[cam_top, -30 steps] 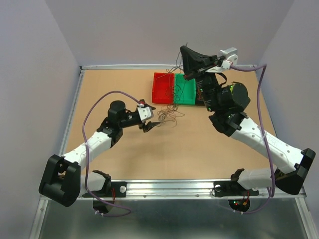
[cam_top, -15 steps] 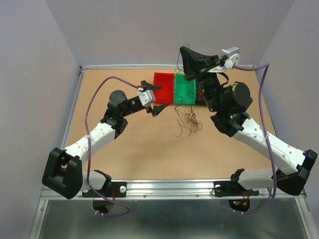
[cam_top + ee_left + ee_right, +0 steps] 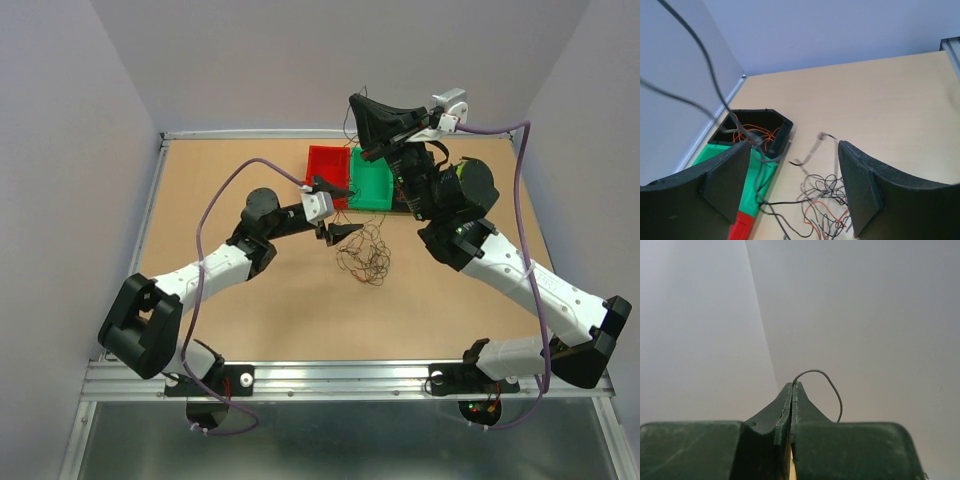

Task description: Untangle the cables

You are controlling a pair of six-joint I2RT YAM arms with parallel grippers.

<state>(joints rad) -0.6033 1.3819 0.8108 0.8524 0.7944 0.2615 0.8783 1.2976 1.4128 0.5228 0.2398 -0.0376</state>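
Change noted, left side first. The black two-finger left gripper (image 3: 338, 208) on its white arm is now reaching much farther right and far than a second ago, when it was hanging at the left of the pile. It is now hovering on the near side of the red plastic tray (image 3: 324, 162).

The cables (image 3: 365, 255), hair-fine curly wires in red-orange, grey and black, are lying as a loose knot on the tan wooden table (image 3: 230, 190). The knot is now sitting to the right of its earlier spot and nearer, on the near side of the green plastic tray (image 3: 372, 186). At the right, the black right gripper (image 3: 358, 103) is staying raised above the far trays and drifting slightly left.

Reading: the raised pull appears to be dragging the whole pile about rather than freeing one wire cleanly. The knot is probably only partly loosened, and most of the separating is looking undone.

Tool state:
- **Left gripper (image 3: 794, 147):** the jaws are standing wide apart and gripping nothing. The wrist view is looking between them at the black plastic tray (image 3: 782, 132), which is holding orange wires, with the knot (image 3: 825, 200) below. Blurred strands are hanging across the foreground close to the left finger, and contact cannot be told.
- **Right gripper (image 3: 793, 387):** the jaws are pressing fully together, pinching a single dark strand (image 3: 826, 382) that is looping out of the tips against bare wall. Faint lines are trailing down from it in the overhead view, too fine to trace to the knot.
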